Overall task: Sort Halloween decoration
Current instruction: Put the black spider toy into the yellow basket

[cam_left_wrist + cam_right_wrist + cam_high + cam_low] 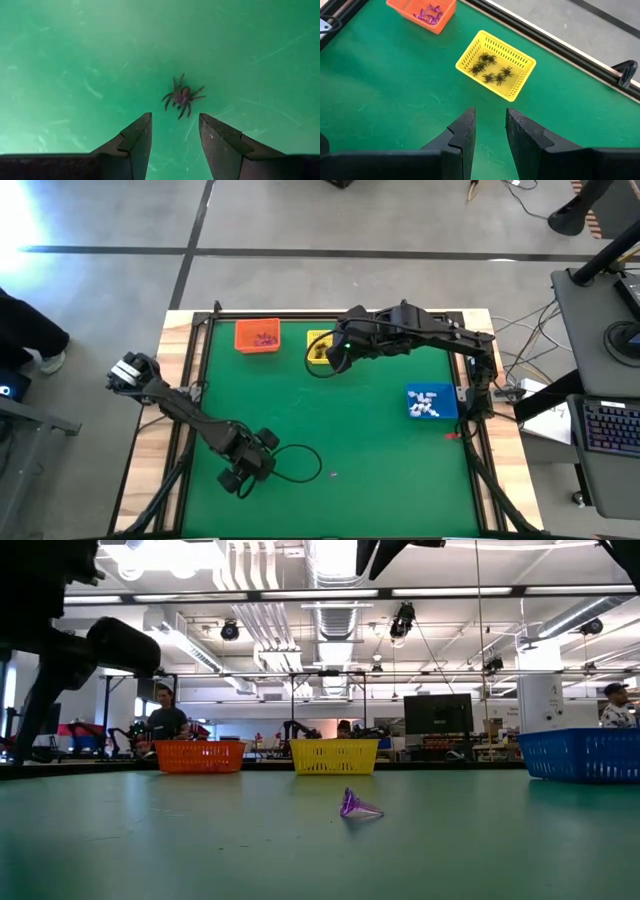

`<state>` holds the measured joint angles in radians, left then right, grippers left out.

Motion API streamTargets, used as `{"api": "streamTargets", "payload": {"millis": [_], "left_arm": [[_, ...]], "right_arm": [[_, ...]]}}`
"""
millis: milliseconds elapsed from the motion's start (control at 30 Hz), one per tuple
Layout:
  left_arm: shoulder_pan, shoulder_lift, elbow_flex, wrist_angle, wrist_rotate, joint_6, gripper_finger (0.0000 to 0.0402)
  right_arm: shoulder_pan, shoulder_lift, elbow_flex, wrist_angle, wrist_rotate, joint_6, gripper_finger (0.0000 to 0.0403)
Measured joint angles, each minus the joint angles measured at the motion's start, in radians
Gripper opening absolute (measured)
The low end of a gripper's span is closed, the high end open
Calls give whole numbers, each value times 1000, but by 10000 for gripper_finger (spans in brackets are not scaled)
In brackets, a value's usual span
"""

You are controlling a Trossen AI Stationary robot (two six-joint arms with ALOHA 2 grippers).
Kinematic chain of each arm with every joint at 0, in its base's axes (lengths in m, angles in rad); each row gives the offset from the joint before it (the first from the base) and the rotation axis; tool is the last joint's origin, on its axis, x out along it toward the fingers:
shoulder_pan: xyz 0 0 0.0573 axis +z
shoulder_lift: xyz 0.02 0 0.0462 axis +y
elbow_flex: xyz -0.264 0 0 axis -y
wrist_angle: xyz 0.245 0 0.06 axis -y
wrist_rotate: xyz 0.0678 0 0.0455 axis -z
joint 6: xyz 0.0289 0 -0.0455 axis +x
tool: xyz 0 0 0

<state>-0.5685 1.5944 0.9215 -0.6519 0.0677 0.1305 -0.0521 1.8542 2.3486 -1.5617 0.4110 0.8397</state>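
Note:
A small dark spider [182, 96] lies on the green mat [75, 60], just beyond my left gripper [175, 131]. That gripper points down near the table's front left [238, 475], open and holding nothing. A purple cone-shaped trinket [358, 806] lies on its side on the mat, toward the near edge [333, 474]. My right gripper [490, 122] hangs high over the yellow basket [496, 65], open and empty. Several black spiders lie in that basket. Purple trinkets [427, 14] lie in the orange basket [257, 337], and white ones [425, 402] in the blue basket [432, 402].
A black cable loop [297, 463] sticks out from my left gripper. A small red piece [452, 435] sits near the table's right edge. The orange and yellow baskets stand along the far edge, the blue one at the right. People and desks show beyond the table.

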Motion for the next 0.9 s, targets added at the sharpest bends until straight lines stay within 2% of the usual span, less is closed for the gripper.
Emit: {"api": "streamTargets", "payload": {"millis": [633, 767, 900], "left_arm": [[-21, 147, 5, 94, -1, -13, 145], [-21, 152, 5, 95, -3, -40, 127], [-20, 150, 4, 94, -8, -44, 90]], "right_arm": [[0, 0, 0, 6, 0, -3, 100], [0, 1, 0, 6, 1, -13, 100], [0, 1, 0, 7, 0, -26, 100]]}}
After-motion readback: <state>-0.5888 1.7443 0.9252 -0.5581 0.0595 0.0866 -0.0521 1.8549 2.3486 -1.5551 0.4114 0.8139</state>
